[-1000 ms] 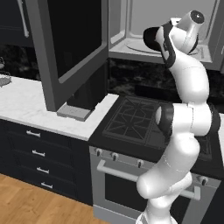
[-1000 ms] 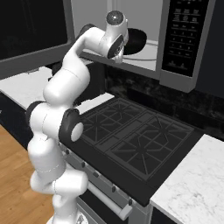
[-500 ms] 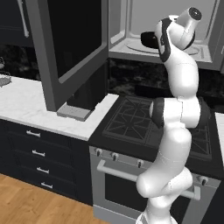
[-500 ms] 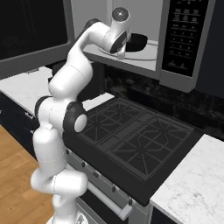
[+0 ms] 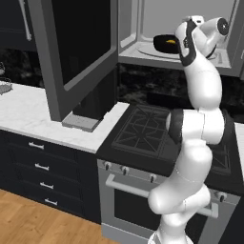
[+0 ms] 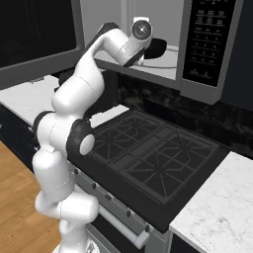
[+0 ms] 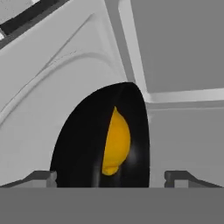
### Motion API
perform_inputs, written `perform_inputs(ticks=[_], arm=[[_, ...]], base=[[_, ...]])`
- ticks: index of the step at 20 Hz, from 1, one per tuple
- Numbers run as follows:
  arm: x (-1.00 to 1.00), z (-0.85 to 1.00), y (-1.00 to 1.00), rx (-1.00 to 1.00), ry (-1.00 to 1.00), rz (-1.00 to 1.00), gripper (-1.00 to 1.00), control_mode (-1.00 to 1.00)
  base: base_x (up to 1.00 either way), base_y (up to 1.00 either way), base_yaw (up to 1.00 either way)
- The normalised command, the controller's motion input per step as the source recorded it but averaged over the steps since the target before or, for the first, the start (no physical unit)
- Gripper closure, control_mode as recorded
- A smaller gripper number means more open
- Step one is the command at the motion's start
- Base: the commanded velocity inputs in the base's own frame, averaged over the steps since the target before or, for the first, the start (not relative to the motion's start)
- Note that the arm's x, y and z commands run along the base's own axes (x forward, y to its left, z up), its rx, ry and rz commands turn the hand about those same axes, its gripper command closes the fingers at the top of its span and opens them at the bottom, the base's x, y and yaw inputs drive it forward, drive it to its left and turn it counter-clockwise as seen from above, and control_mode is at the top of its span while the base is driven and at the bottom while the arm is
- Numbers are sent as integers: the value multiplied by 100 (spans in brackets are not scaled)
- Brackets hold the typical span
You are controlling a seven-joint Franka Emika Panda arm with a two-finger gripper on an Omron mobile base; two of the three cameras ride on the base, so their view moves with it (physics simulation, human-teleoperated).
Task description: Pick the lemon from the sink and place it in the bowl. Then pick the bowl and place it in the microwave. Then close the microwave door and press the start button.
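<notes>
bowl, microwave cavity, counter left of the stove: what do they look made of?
Bowl: glossy black, probably glazed ceramic or plastic; a faint sheen shows on its inner wall beside the lemon.
Microwave cavity: matte pale grey, like painted metal; flat, no glare.
Counter: white with grey veining, marble-like stone or laminate.
All rendered, so these are guesses from looks.

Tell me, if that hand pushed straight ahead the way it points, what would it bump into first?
Most likely the black bowl sitting in the microwave, with the lemon in it. The hand looks open and aimed at it; depth is uncertain.
</notes>
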Motion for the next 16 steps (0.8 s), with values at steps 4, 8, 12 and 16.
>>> perform_inputs(ticks=[4, 8, 12, 16], arm=[[-99, 5, 61, 0, -7, 0, -100, -100], [-100, 3, 54, 0, -7, 0, -100, -100], [-100, 0, 53, 0, -11, 0, -100, -100], [-100, 0, 49, 0, -8, 0, -100, -100]], base=[[0, 0, 0], [0, 0, 0], [0, 0, 0], [0, 0, 0]])
